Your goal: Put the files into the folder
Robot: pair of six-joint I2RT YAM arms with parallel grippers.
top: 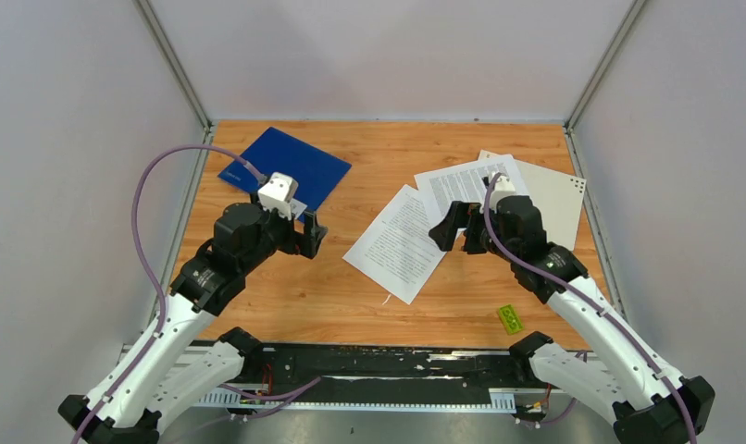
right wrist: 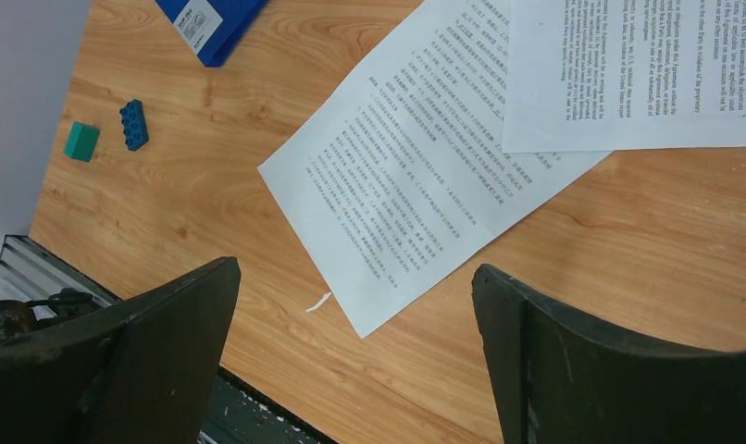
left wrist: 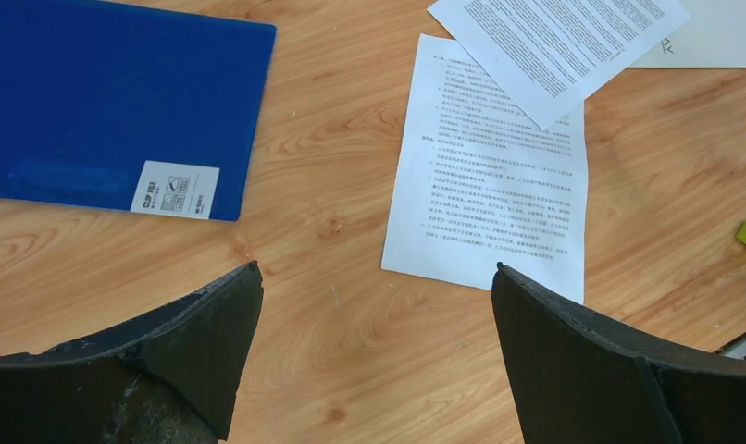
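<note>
Near the front edge of the bench, on the right side, we see a small green block. A tiny white scrap lies just beside the near corner of the files. At the left edge, the right wrist view shows a teal block and a blue brick close together. The files are two printed white sheets. The nearer sheet lies in the middle of the bench. The farther sheet overlaps its far corner and rests partly on a pale grey cover, and the right arm hides a part of it from above. Farthest, at the back left, the blue folder lies flat, well apart from the sheets, with a white label at one corner. The left gripper hangs above bare wood between folder and sheets, its jaws wide and holding nothing. The right gripper hangs over the overlapping sheets, also wide and not touching anything.
</note>
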